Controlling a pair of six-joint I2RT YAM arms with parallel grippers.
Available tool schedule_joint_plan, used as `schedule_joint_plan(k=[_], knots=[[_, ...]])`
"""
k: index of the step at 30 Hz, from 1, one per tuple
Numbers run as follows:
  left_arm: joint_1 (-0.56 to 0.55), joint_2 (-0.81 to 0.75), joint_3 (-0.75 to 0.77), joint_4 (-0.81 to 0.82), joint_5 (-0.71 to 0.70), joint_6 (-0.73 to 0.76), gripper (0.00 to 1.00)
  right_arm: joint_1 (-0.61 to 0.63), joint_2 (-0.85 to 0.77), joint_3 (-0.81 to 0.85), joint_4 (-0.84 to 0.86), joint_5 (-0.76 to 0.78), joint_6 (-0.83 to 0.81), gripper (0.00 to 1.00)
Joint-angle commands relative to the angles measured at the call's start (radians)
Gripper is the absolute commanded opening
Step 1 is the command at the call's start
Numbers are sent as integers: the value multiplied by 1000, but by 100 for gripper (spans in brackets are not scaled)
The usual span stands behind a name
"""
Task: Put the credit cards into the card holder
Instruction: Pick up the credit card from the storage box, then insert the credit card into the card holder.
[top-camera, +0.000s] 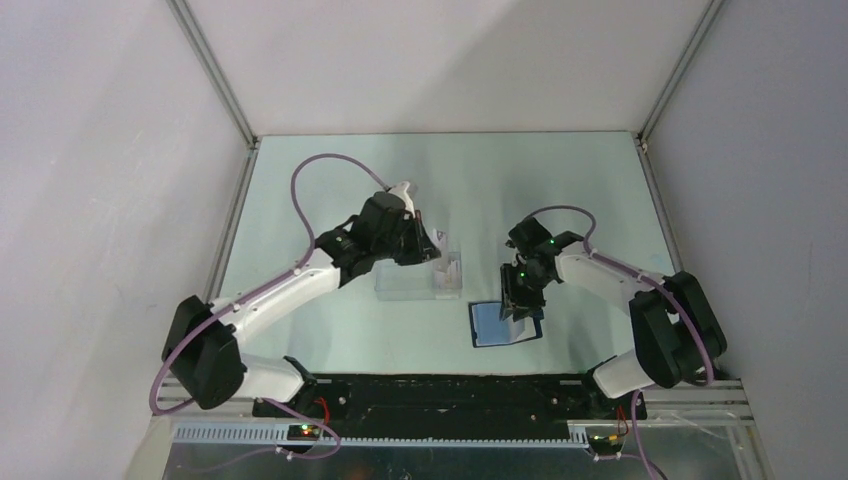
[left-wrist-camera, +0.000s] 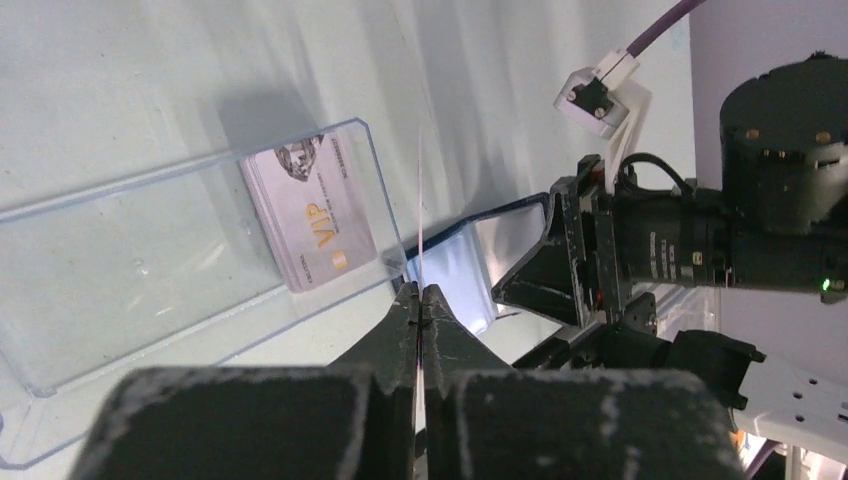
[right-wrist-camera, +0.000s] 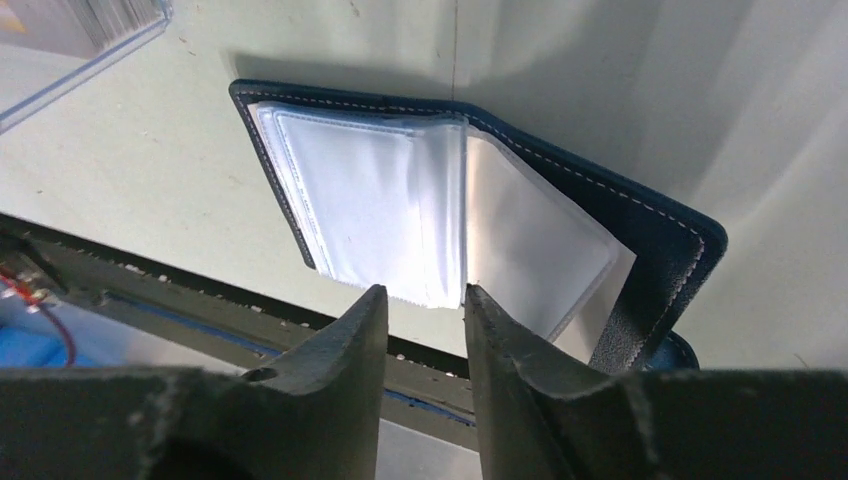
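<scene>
The navy card holder (top-camera: 490, 330) lies open on the table, its clear inner sleeves (right-wrist-camera: 370, 200) fanned up inside the blue cover (right-wrist-camera: 660, 230). My right gripper (right-wrist-camera: 425, 295) hangs open just over the sleeves' near edge, nothing between its fingers; in the top view it (top-camera: 515, 305) sits right above the holder. My left gripper (left-wrist-camera: 420, 290) is shut on a thin credit card (left-wrist-camera: 420, 200) seen edge-on, raised beside the clear tray (left-wrist-camera: 120, 260). Another credit card (left-wrist-camera: 312, 215), printed "VIP", lies at the tray's end. The left gripper (top-camera: 440, 262) is at the tray's right end.
The clear plastic tray (top-camera: 405, 285) sits left of the holder on the pale table. Its corner (right-wrist-camera: 80, 40) shows near the right gripper. A black rail (top-camera: 450, 395) runs along the near edge. Grey walls enclose the table on three sides.
</scene>
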Motion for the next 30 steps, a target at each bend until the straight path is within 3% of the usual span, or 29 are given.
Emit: schedule_joint_plan(k=[1,5,9,16,30], knots=[[-23,-36,-32,23,33,-36,0,-60,-58,-63,79,-145,17,42],[-56,-24,-61,82,66,-92,0,-128,-80,-112,126,-245,24,50],[-80,-1,-145,316,140,-194,0,-195,-101,-166,179,-346,30,56],[-126,72,-202,491,189,-277,0,-309,-150,-261,293,-540,40,65],[-149,171,-237,700,280,-364,0,-423,-228,-356,503,-852,88,65]])
